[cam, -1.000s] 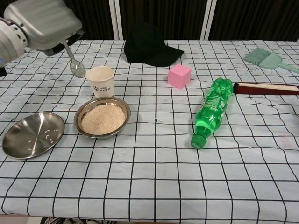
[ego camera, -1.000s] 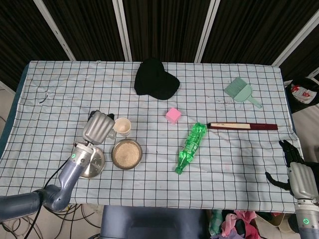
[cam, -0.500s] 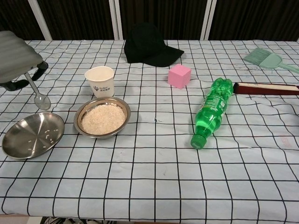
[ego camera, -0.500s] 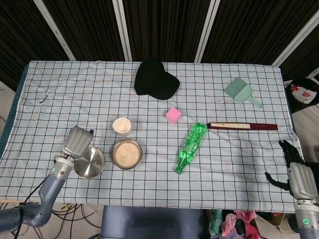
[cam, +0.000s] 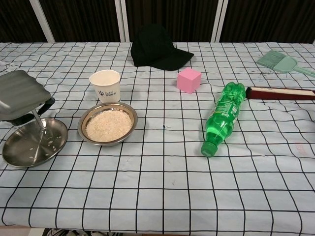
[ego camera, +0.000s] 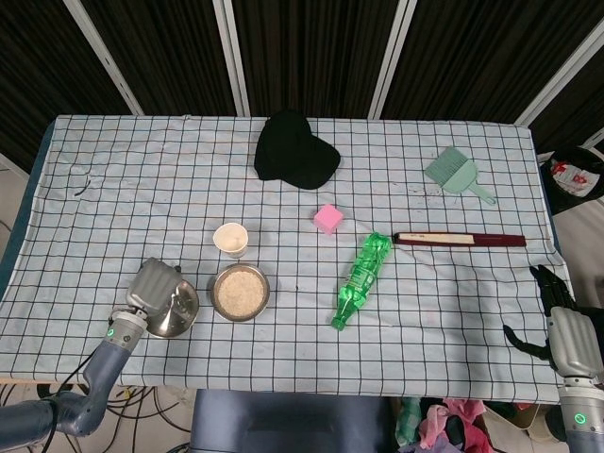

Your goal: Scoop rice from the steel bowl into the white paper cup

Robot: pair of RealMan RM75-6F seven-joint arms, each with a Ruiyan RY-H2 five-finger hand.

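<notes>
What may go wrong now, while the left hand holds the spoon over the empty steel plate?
1. The left hand holds the metal spoon down into the shallow steel plate; pressing could tip or slide the plate.
2. The white paper cup stands close behind the steel bowl of rice; a later swing might knock it over.

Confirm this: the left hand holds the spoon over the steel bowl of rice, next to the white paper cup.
Not quite. The left hand holds the spoon over the steel plate, which carries only a few stray grains, not over the steel bowl of rice. The chest view shows it. The bowl does sit next to the white paper cup.
</notes>
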